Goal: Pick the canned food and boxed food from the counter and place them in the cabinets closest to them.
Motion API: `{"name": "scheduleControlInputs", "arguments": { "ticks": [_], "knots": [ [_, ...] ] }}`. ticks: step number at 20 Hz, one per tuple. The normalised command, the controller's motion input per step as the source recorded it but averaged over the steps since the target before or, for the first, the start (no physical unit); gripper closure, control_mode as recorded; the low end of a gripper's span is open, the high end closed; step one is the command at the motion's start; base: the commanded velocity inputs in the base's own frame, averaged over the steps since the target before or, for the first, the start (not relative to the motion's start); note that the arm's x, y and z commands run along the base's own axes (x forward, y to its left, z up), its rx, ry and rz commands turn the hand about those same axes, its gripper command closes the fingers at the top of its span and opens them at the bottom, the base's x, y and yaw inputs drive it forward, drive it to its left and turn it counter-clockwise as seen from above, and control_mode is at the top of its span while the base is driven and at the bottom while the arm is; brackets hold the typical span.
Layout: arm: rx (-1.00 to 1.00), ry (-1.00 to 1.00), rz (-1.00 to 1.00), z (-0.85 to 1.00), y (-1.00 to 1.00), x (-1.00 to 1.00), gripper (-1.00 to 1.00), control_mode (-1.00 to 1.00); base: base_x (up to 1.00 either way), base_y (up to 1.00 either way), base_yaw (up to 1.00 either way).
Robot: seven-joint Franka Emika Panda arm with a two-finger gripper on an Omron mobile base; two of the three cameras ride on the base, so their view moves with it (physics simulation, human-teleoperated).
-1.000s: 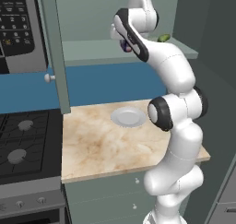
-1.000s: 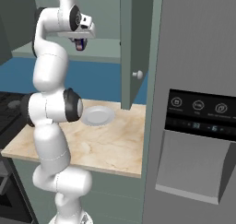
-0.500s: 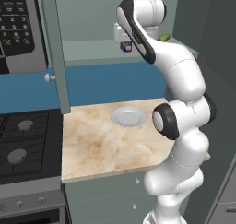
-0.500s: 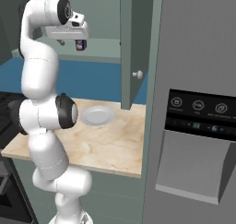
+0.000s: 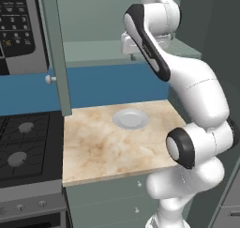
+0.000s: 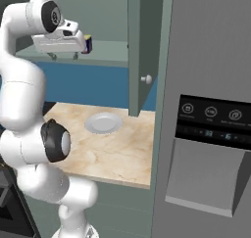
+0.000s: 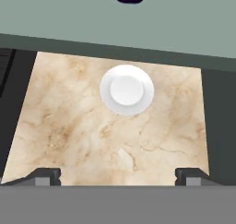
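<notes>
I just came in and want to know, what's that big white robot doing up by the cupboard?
The robot arm is putting food away. Its gripper is open, with the can sitting on the cabinet shelf, not held. A white plate lies on the marble counter below.

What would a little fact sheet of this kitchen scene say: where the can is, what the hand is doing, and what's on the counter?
can: upright on the open cabinet's shelf
hand: open, holding nothing, just in front of the shelf edge
plate: white, lying on the marble counter
cabinet door: open
boxed food: nowhere I can see
</notes>
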Motion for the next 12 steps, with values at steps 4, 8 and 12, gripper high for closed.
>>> {"name": "scheduleControlInputs", "arguments": {
  "ticks": [4,8,12],
  "knots": [
    [0.0,-0.04,0.03,-0.57,-0.23,-1.0,-1.0,-1.0,0.0,0.0,0.0],
    [0.0,-0.07,0.01,-0.65,-0.24,-1.0,-1.0,-1.0,0.0,0.0,0.0],
    [-0.03,-0.11,0.02,-0.8,-0.27,-1.0,-1.0,-1.0,0.0,0.0,0.0]
  ]
}}
